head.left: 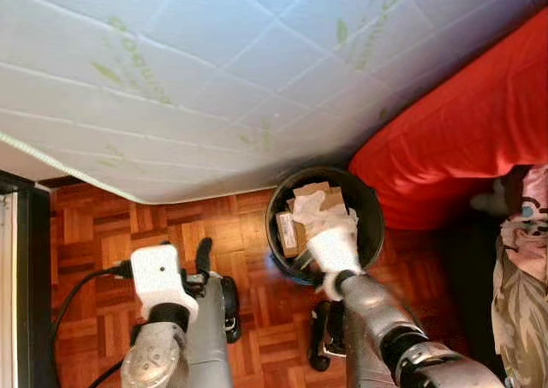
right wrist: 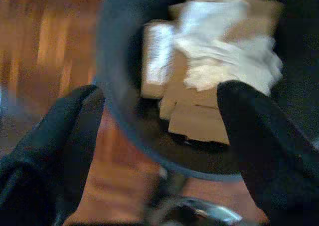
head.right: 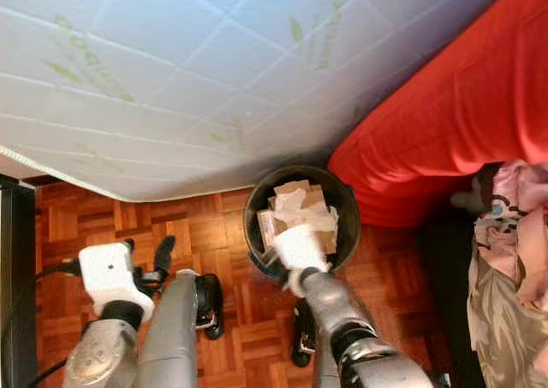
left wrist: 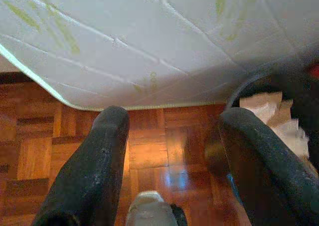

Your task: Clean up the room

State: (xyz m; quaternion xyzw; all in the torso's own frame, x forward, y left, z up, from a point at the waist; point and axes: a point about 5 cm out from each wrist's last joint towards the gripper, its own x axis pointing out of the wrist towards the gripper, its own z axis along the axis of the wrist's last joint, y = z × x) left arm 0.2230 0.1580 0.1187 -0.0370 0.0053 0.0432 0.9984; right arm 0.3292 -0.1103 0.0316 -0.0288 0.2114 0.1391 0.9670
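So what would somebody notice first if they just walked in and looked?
Probably the round black bin on the wooden floor, stuffed with cardboard and crumpled white paper, right under the robot's right gripper, whose fingers are spread open. Behind it is a big white quilted mattress, and a bright red blanket bulges out to the right of the bin.

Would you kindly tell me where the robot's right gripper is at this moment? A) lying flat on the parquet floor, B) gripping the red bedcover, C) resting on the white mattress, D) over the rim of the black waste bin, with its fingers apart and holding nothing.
D: the right gripper hangs over the rim of the black waste bin, fingers apart, above crumpled paper and cardboard pieces.
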